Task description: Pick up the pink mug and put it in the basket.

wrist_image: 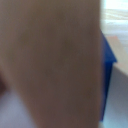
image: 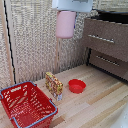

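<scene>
Gripper [image: 66, 12]: closed on the pink mug [image: 65, 24], lifted high for clearance.
Basket [image: 20, 90]: low left, awaiting the mug.

The gripper [image: 72, 5] is cut off by the exterior view's upper edge — only the underside of its white block shows, and its fingers are hidden behind the pink mug [image: 65, 24], so whether they clamp it cannot be told. The basket [image: 26, 105] loses its lower corner to the bottom edge. On the box [image: 54, 85] beside the basket, the print is too small to read. In the wrist view a blurred brownish-pink surface [wrist_image: 50, 65] fills nearly everything — unidentifiable — with a blue sliver [wrist_image: 107, 55] at its edge.
</scene>
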You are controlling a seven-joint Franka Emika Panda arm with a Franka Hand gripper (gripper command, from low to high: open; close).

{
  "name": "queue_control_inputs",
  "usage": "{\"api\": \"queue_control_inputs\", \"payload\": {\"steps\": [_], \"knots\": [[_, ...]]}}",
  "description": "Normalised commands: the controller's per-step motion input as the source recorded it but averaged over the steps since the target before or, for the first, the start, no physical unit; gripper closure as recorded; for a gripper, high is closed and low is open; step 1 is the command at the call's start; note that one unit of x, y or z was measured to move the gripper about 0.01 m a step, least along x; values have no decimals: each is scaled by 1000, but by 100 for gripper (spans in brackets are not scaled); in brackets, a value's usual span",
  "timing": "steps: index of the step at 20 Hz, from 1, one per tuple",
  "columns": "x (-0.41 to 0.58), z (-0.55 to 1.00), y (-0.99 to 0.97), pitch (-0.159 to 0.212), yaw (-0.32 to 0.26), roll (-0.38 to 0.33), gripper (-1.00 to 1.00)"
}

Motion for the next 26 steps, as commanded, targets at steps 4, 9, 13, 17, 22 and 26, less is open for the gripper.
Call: {"api": "queue_control_inputs", "payload": {"steps": [4, 9, 13, 17, 22, 26], "knots": [[-119, -145, 827, -32, 0, -54, 100], [-59, -411, 820, -75, 0, -108, 100], [-60, -499, 799, -74, 0, -124, 100], [-64, -476, 791, -51, 0, -125, 100], [-52, -478, 731, -58, 0, -129, 100], [0, -569, 470, -37, 20, -79, 100]]}}
